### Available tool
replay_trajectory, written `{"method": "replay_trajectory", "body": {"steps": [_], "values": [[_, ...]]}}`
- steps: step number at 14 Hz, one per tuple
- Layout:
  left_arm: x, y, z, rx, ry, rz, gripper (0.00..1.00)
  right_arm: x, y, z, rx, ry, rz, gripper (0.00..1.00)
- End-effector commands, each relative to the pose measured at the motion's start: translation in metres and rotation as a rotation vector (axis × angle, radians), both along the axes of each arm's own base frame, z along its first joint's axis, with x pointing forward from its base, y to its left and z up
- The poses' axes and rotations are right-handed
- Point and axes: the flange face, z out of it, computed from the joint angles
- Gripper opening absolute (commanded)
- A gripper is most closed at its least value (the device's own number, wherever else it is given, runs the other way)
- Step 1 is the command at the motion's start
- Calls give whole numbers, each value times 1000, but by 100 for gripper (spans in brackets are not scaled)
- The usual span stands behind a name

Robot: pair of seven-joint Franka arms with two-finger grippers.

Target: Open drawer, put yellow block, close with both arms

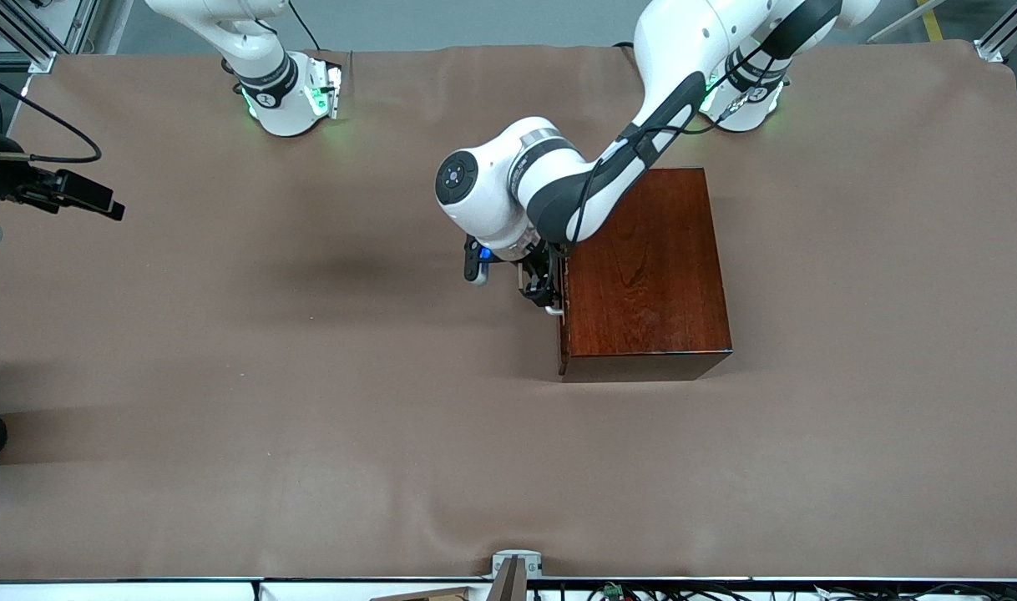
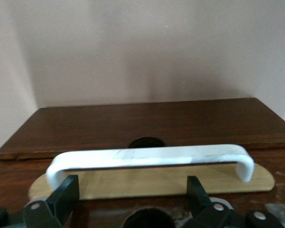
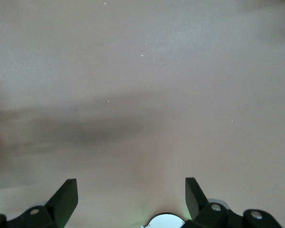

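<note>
A dark wooden drawer box sits on the brown counter, drawer shut. The left gripper hangs at its white handle, jaws spread. The right gripper, jaws spread, waits elsewhere. No yellow block shows. A misaligned closure could slip off the handle.

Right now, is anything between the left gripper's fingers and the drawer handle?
No. In the left wrist view the open left gripper sits right at the white handle with only the drawer front's tan backplate showing in between; nothing blocks it.
</note>
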Motion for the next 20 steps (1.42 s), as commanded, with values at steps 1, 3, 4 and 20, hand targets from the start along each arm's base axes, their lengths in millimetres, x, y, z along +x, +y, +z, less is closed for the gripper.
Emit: {"method": "replay_trajectory", "body": {"steps": [1,3,4,20], "values": [[2,-1,50,-28,-87,-10,100,-9,1,2,-4,-2,10,100],[4,0,97,-93,-141,1,100,-9,1,3,-4,-4,10,100],[5,3,121,-145,-151,25,100,-9,2,4,-4,-4,11,100],[119,364,317,-387,-303,1251,100,-7,21,14,-13,-33,52,100]]}}
